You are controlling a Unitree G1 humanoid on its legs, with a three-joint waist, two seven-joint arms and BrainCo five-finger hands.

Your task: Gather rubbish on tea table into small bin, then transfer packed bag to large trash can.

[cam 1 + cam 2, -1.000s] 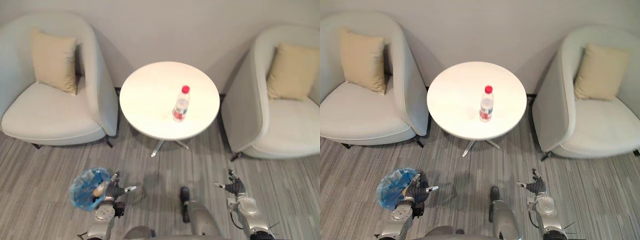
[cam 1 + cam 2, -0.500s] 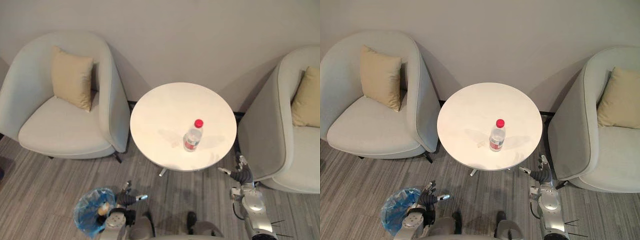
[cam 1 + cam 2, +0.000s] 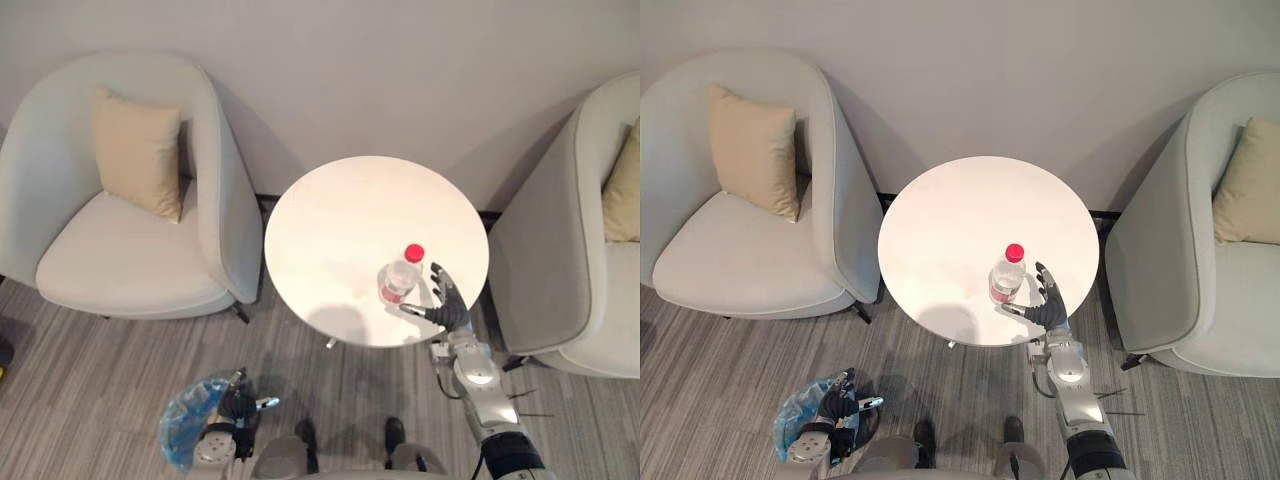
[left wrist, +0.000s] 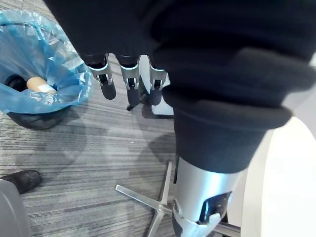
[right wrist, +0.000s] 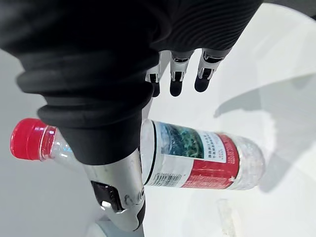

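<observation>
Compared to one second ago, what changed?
The view shifted as the robot closed in. The right hand rose from near the floor to the tea table, open beside the bottle, not gripping it. The bottle stays upright on the table; the left hand stays open, low by the blue-bagged bin.

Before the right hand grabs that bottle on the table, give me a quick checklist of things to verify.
1. Bottle upright on the table, red cap on: ok.
2. Right hand open beside the bottle: ok.
3. Right hand touching the bottle: cannot tell.
4. Small bin on the floor, blue bag mouth open: ok.
5. Left hand open, holding nothing: ok.
</observation>
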